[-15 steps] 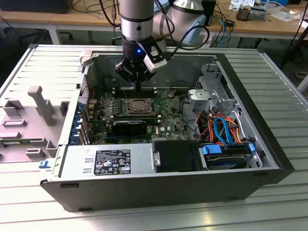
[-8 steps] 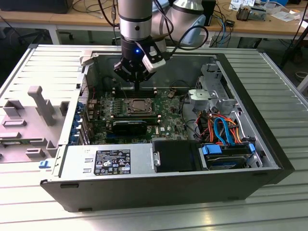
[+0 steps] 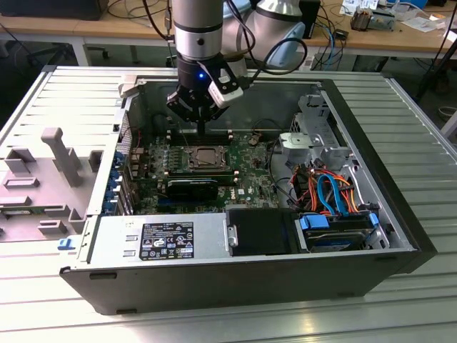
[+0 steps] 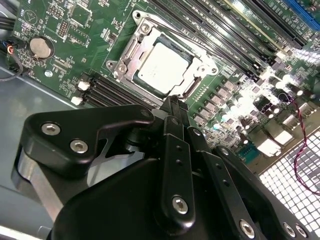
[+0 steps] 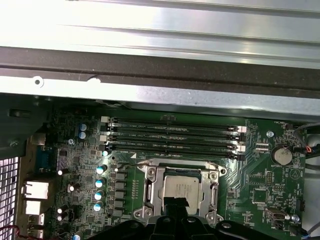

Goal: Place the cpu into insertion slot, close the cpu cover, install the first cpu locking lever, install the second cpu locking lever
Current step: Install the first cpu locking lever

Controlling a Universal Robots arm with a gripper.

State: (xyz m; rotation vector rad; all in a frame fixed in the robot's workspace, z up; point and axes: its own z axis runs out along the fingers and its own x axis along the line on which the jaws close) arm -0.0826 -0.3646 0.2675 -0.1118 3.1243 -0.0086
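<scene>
In the exterior view, we are seeing the gripper (image 3: 203,131) hanging inside the open computer case (image 3: 214,289). Its fingers are pressed together with nothing between them, and their tips are pointing down just at twelve o'clock of the insertion slot (image 3: 189,163). The cpu (image 3: 208,154) is lying flat in that slot, and the cpu cover (image 3: 193,154) is lying down around it. A black module is sitting at six o'clock of the slot.

In the second wrist view, the cpu (image 4: 162,67) is showing its silver-grey top through the square window of the cpu cover (image 4: 131,50). The closed gripper (image 4: 172,103) is ending just beside the slot's rim (image 4: 115,68); we cannot tell whether it is touching. A coin battery (image 4: 41,46) is sitting well apart on the green motherboard (image 4: 65,22).

In the first wrist view, the cpu (image 5: 181,188) is sitting framed by the cover (image 5: 151,192). The gripper (image 5: 175,202) is overlapping the chip's near edge, and the long black memory slots (image 5: 172,135) are running along the far side.
</scene>
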